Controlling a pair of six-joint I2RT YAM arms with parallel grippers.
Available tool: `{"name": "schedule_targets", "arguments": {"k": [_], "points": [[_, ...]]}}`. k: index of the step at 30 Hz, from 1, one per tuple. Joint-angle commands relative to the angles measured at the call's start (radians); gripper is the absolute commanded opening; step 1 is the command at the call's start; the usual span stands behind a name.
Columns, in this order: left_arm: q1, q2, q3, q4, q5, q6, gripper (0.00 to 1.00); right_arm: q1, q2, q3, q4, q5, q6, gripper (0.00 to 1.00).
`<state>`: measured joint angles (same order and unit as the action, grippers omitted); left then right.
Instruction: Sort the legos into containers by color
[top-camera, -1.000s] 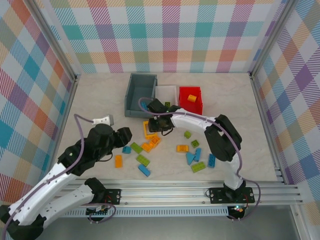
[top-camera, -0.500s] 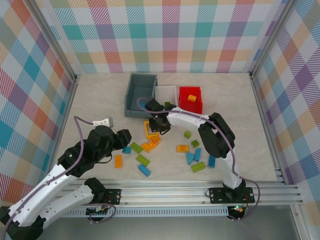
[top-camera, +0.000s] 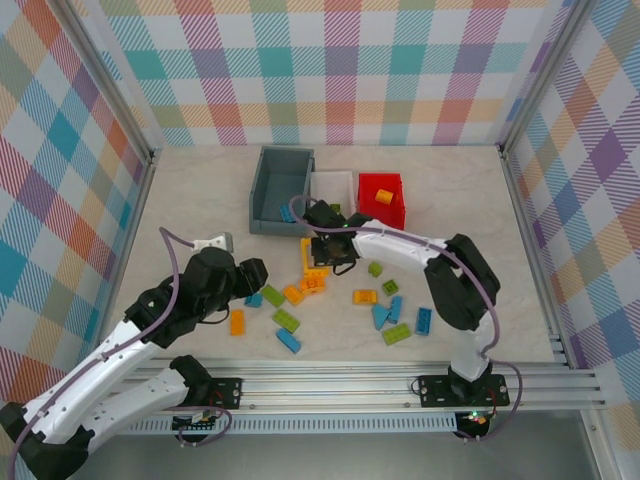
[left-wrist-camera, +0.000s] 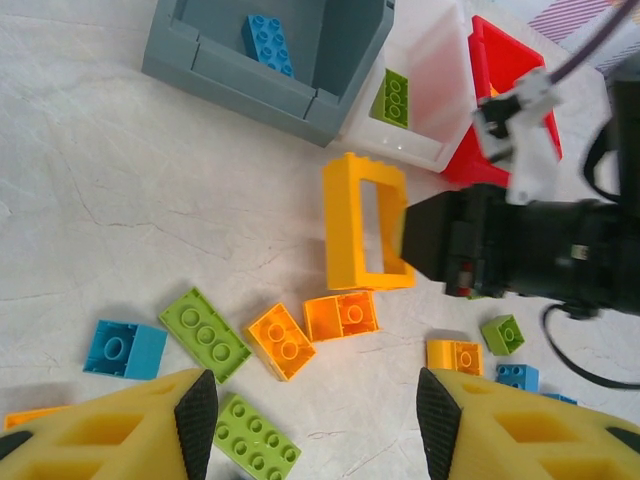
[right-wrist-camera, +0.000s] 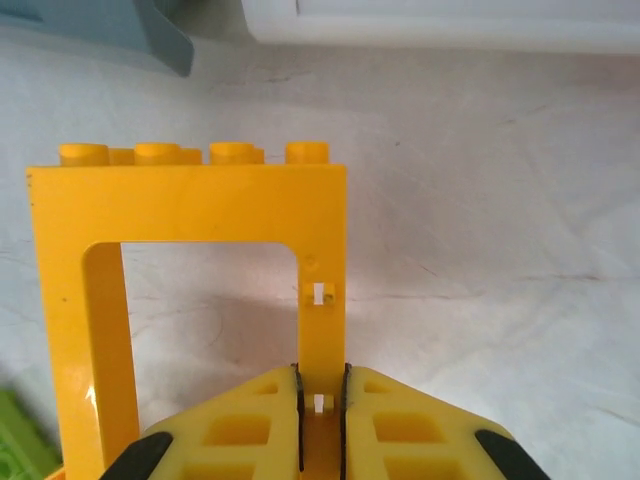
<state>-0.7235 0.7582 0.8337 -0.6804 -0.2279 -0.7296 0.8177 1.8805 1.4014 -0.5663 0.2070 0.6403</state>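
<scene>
- The right pincer (right-wrist-camera: 320, 402) is clamped tight on one long bar of the orange frame (right-wrist-camera: 190, 300); the two yellow fingers (right-wrist-camera: 390, 430) press the bar from both sides; the studs on the frame's end face 12 o'clock in the wrist view, and a shadow lies on the table under it
- In the top view the right pincer (top-camera: 322, 262) sits near the middle of the table (top-camera: 200, 200), with the orange frame (top-camera: 305, 254) at its 9 o'clock; the frame is just at 6 o'clock of the bins
- The left pincer (left-wrist-camera: 317, 415) stands about half open with nothing between its fingers; it hangs over the loose legos (left-wrist-camera: 282, 340); in the top view the left pincer (top-camera: 250, 275) is at 8 o'clock of the frame
- The grey-blue bin (top-camera: 268, 190) holds a blue brick (left-wrist-camera: 268, 42); the white bin (top-camera: 333, 180), touching it at 3 o'clock, holds a green brick (left-wrist-camera: 390, 97); the red bin (top-camera: 365, 200), next at 3 o'clock, holds an orange brick (top-camera: 383, 197)
- The other blue, green and orange legos lie scattered on the table at 6 o'clock of the bins
</scene>
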Motion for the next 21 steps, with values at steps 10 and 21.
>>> {"name": "schedule_targets", "arguments": {"k": [10,21], "points": [[-0.015,0.193,0.090,0.197,0.146,0.021,0.57,-0.222,-0.271,-0.043,-0.127,0.145,-0.062,0.15],[-0.170,0.511,0.307,0.315,0.097,0.047,0.57,-0.411,0.029,0.264,-0.228,0.170,-0.222,0.15]]}}
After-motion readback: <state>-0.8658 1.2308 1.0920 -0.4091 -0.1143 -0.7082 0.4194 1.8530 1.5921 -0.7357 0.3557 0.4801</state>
